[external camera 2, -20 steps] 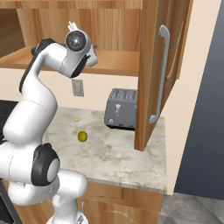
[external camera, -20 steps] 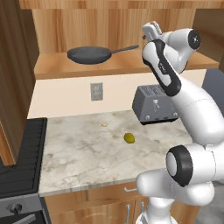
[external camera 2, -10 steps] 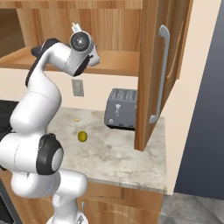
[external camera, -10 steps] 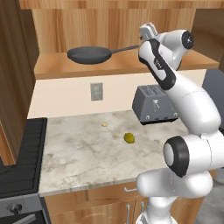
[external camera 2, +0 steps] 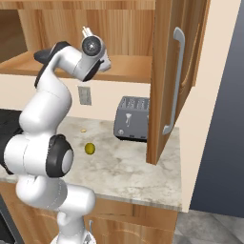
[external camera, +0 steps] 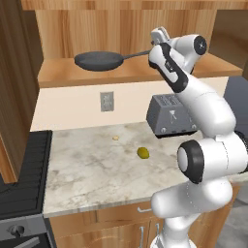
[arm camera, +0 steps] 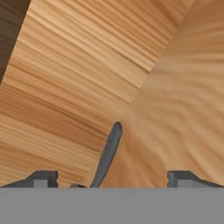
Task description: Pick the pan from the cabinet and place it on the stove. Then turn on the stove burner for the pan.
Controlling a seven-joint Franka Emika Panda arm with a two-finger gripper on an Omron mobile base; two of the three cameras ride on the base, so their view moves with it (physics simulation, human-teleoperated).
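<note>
The dark grey pan [external camera: 99, 60] rests on the open shelf of the wooden cabinet [external camera: 121, 73], its long handle [external camera: 137, 54] pointing right. My gripper [external camera: 155, 47] is up at shelf height, right at the handle's far end. In the hand view the two fingertips [arm camera: 42, 178] stand wide apart, open, and the handle's tip [arm camera: 109, 153] rises between them, untouched by either. The gripper [arm camera: 113, 178] faces the cabinet's wooden back and shelf. The black stove [external camera: 23, 179] with its grey front panel and knob [external camera: 17, 231] lies at the lower left.
A grey toaster [external camera: 169, 116] stands on the marble counter [external camera: 97, 169] under the shelf, beside my arm. A small green fruit [external camera: 143, 153] and a pale crumb [external camera: 116, 138] lie mid-counter. The open cabinet door [external camera 2: 167, 71] with its silver bar handle [external camera 2: 174, 81] juts out over the counter's right end.
The hand has crept a little deeper into the cabinet, closing on the pan handle's end. The pan has stayed put.
</note>
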